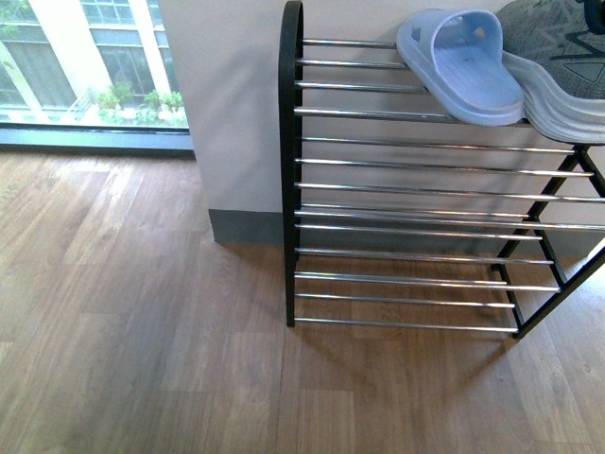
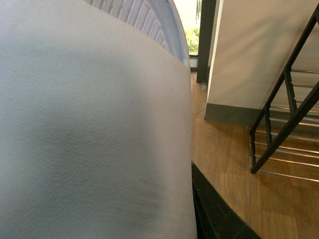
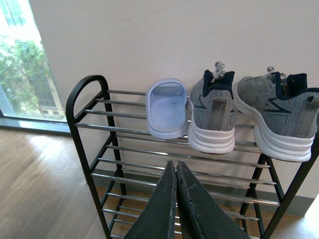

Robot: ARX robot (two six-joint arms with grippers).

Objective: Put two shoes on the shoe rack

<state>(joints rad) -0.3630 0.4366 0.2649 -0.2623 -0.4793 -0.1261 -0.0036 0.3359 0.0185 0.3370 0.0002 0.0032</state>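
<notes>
The rack [image 3: 94, 149] stands against the wall on a wood floor [image 1: 132, 331]. On its top tier, one blue slide [image 3: 167, 108] lies at the window-side end, with two grey sneakers [image 3: 213, 112] just beside it, heels outward; the slide and the nearer sneaker appear to touch. The right gripper [image 3: 175, 167] hangs in front of the rack below the top tier, fingers pressed together on nothing. The left wrist view is filled by a second slide [image 2: 94, 124] pressed close against the camera; the left claw itself is hidden, but it is shut.
</notes>
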